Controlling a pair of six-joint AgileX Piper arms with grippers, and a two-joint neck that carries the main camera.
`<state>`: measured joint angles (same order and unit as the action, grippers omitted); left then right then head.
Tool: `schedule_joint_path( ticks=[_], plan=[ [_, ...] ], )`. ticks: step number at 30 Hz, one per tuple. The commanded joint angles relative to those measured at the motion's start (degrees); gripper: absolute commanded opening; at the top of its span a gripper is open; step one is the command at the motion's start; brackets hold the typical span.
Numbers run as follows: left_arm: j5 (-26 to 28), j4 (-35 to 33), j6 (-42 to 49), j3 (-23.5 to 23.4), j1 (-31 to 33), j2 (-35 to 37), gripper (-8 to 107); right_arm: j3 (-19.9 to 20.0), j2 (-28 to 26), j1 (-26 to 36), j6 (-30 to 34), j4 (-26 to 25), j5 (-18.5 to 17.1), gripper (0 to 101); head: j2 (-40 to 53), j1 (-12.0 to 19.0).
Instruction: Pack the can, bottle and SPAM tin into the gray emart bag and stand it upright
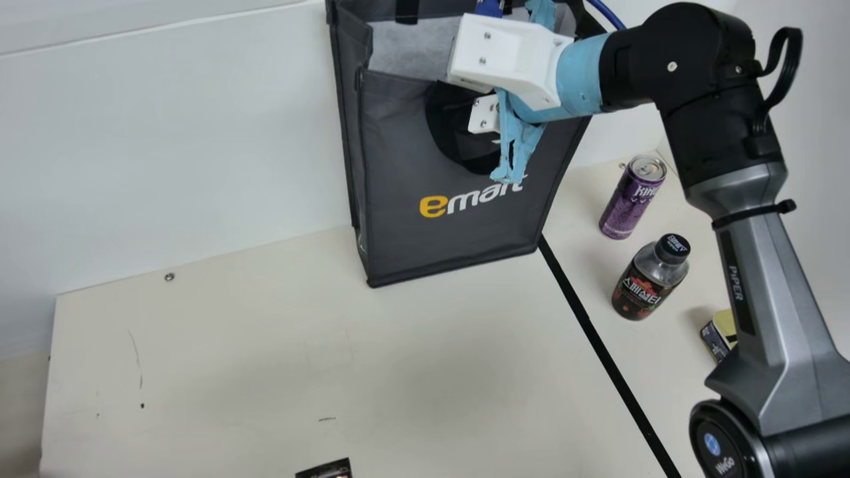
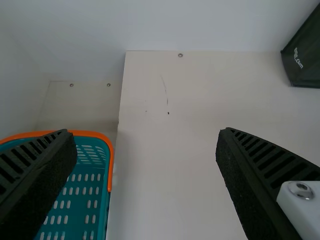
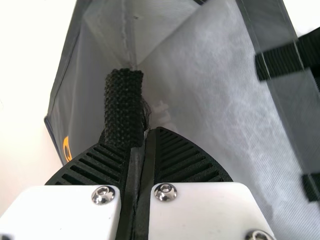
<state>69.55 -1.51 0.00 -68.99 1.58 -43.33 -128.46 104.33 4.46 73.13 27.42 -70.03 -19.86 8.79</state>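
1. Left gripper [image 2: 147, 142]: wide, nothing between the fingers, left wrist view. Over the left part of the table [image 1: 265, 372].
2. Basket [image 2: 95, 134]: teal, slotted wall, orange rim, left wrist view. Sits beside the table's left edge, partly behind one finger of that gripper.
3. Dark printed item [image 1: 329, 470]: main view, near edge, mostly cut off. Can't tell what it is.
4. Bag [image 1: 438, 245]: gray, upright at the back of the table, front print facing the camera. Mouth open, pale lining visible.
5. Right gripper [image 1: 485, 114]: at the bag's mouth, closed on the front rim. Right wrist view has the rim pinched between the fingers, black webbing [image 3: 123, 107] at the tips.
6. Black line [image 1: 597, 345]: runs from the bag's right base corner toward the near edge.
7. Can [image 1: 627, 202]: purple, upright, outside the bag, right of the line, near the back corner.
8. Bottle [image 1: 647, 285]: black cap, dark label, upright, outside the bag. Nearer the camera than the can, apart from it.
9. SPAM tin [image 1: 725, 326]: yellow top, outside the bag, right of the bottle and apart from it. Partly hidden by the right arm [image 1: 764, 252].
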Motion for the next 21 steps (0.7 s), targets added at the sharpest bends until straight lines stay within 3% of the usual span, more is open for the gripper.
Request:
schedule_joint_path(
  ticks=[1,21],
  plan=[
    [0.0,0.0,0.0,0.0,0.0,0.0,90,0.2,-0.6,0.0,-0.4,-0.1,0.1,0,-0.1,1.2],
    [0.0,0.0,0.0,0.0,0.0,0.0,90,6.7,-11.1,-2.9,-4.2,-3.1,0.1,0,-0.1,1.2]
  ],
)
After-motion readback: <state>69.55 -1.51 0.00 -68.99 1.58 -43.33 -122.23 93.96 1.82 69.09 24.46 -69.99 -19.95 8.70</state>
